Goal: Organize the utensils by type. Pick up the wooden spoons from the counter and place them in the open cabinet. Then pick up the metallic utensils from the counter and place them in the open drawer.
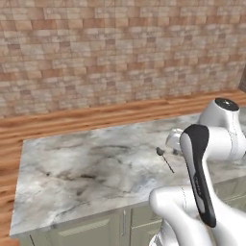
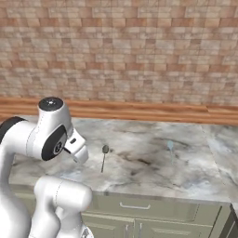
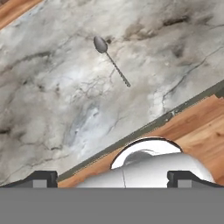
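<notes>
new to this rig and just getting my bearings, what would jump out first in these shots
The small grey metal spoon stands out first, lying on the veined marble counter, bowl toward the brick wall. Next is the white arm, which bulks large in the foreground of both base views. In the hand view, the end effector hangs open above the counter's front edge, well short of the spoon.

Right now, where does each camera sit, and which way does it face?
Left base view: behind the arm's left, facing the counter and brick wall; arm at lower right.
Right base view: behind the arm's right, same counter; arm at lower left.
Hand view: on the hand, looking down along the open tool at the marble.
Shared: all three show the metal spoon.
</notes>
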{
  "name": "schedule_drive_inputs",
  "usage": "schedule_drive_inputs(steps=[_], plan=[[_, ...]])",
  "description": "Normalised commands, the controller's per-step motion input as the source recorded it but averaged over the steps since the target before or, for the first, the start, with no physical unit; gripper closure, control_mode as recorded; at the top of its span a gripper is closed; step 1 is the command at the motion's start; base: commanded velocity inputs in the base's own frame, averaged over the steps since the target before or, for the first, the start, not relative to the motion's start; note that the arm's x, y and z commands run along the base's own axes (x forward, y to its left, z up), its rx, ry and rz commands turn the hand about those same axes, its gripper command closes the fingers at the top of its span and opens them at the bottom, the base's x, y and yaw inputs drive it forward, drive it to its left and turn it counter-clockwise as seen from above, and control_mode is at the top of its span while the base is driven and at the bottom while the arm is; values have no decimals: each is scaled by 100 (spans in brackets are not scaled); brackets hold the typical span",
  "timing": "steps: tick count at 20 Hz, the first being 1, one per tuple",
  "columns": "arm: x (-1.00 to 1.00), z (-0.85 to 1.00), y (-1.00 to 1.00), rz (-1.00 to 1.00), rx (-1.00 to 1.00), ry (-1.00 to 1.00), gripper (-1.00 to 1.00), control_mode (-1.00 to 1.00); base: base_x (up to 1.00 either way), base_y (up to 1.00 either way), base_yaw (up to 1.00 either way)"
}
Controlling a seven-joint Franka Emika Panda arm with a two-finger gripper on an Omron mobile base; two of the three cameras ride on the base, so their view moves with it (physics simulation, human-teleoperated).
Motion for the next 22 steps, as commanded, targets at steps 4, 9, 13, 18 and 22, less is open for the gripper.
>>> schedule_drive_inputs(steps=[4,9,13,18,22], plan=[[58,-4,-37,1,-1,6,-100,-100,0,0,0],[54,-9,-33,7,-11,1,-100,-100,0,0,0],[51,-35,-13,12,-14,1,-100,-100,0,0,0],[54,-60,-1,9,-7,6,-100,-100,0,0,0],[60,-60,0,16,-1,17,-100,-100,0,0,0]])
